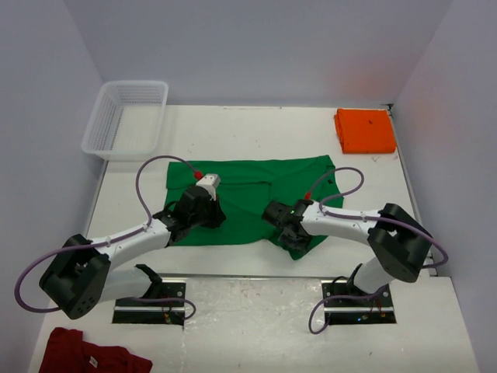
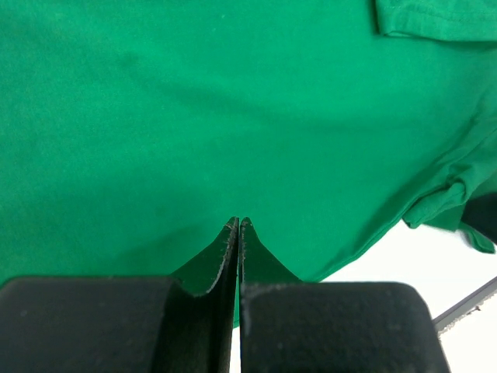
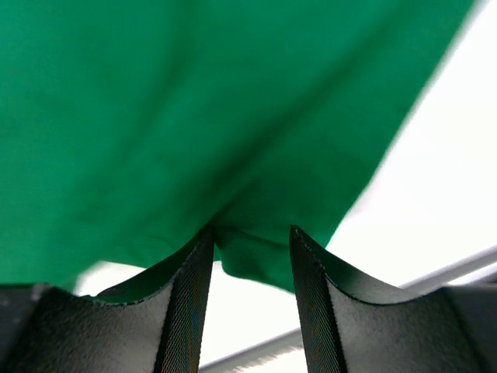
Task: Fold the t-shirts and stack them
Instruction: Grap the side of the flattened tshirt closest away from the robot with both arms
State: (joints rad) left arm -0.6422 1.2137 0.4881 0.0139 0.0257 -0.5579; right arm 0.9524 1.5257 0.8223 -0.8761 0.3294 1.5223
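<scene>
While the orange t-shirt (image 1: 365, 130) lies folded at two o'clock, the green t-shirt (image 1: 256, 190) is spread centrally. My left gripper (image 2: 238, 225) sits closed at its seven-o'clock hem and my right gripper (image 3: 250, 233) half-parted astride its five-o'clock hem, presumably to lift a fold.

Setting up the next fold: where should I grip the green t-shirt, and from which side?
Its near edge, toward each corner, approached low from the arms' side. The green t-shirt lies spread mostly flat on the table, so only a free edge can be pinched, and this one is closest.
</scene>
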